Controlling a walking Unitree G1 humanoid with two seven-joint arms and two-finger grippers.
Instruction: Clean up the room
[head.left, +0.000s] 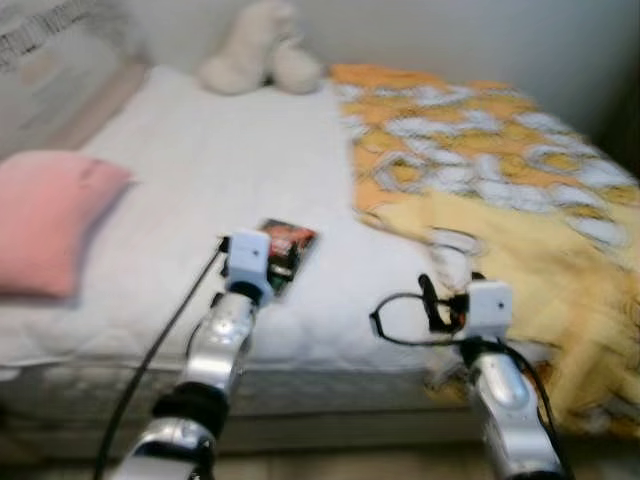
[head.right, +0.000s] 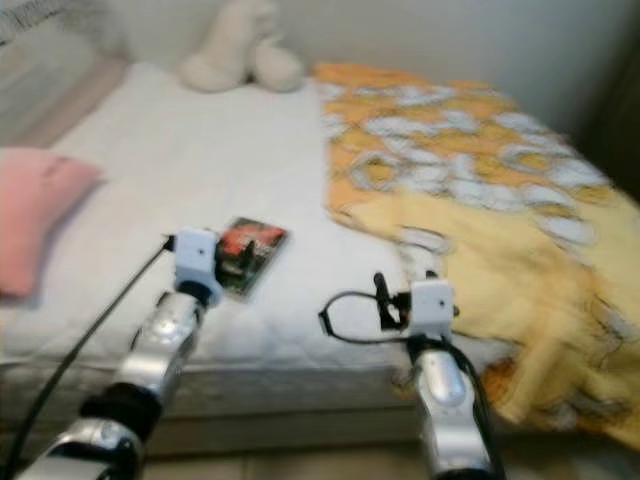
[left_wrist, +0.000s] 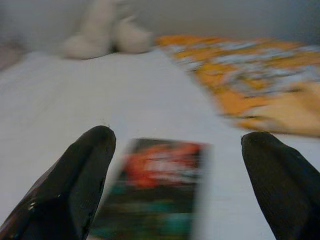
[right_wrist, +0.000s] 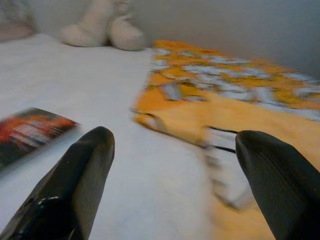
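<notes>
Two grippers spread open over the near edge of the bed (head.left: 200, 180), a book dead ahead of the left one.

The left gripper (left_wrist: 175, 185), fingers wide apart, frames the book (head.left: 286, 250), which lies flat just beyond it, long axis running away from the robot. The right gripper (right_wrist: 172, 185), equally spread, faces the crumpled yellow-orange blanket (head.left: 500, 200). Farther off lie a pink pillow (head.left: 50, 220) and a pale plush toy (head.left: 260, 50). Blur hides the book's cover detail.

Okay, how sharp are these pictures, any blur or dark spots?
Both eye views are softly motion-blurred; the book and plush toy lack detail. Left wrist view: the book is badly smeared between the open left gripper. Right wrist view: the blanket edge streaks. Lighting is even.
</notes>
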